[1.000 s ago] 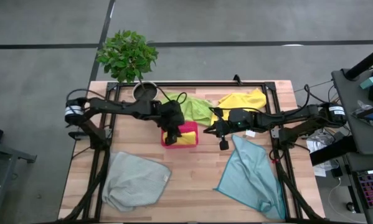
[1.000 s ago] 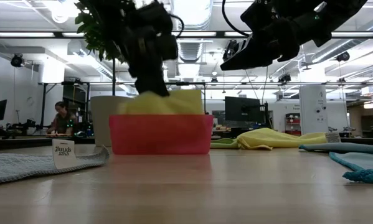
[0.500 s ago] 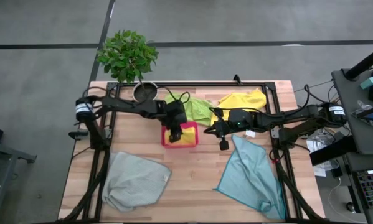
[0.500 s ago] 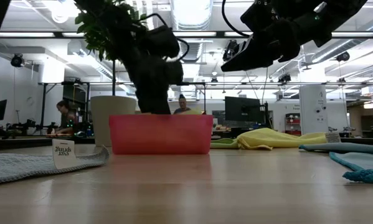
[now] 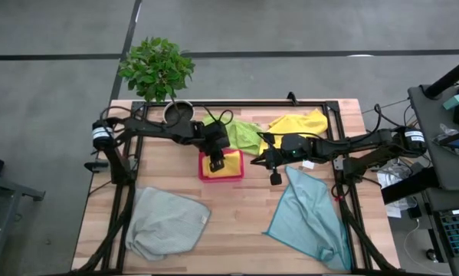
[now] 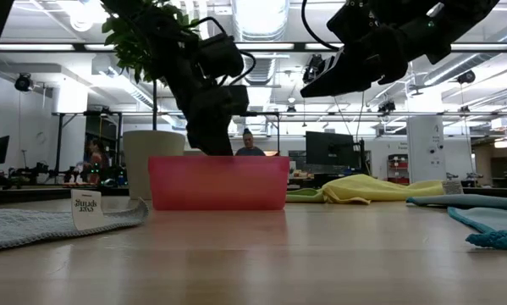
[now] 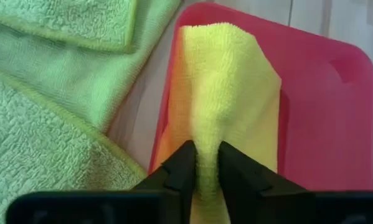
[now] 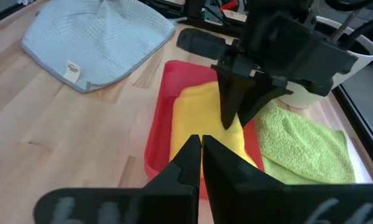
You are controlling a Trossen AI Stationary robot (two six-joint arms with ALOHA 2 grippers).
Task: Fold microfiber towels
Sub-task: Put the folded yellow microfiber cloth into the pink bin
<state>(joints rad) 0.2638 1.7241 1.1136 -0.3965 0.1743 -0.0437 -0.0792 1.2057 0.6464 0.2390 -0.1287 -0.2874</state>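
1. Pink tray (image 5: 221,167) near table centre, holding 1 folded yellow towel (image 7: 226,106).
2. Left gripper (image 7: 200,168) down in the tray, fingers narrowly parted, pinching a ridge of that yellow towel (plain in the left wrist view).
3. Right gripper (image 5: 273,170) raised beside the tray, fingers pressed together, holding nothing.
4. Lime green towel (image 5: 243,134) and second yellow towel (image 5: 299,123) behind the tray; teal-blue towel (image 5: 309,218) and grey towel (image 5: 166,222) nearer the front.
5. From the low view, tray contents hidden by its wall (image 6: 218,182).
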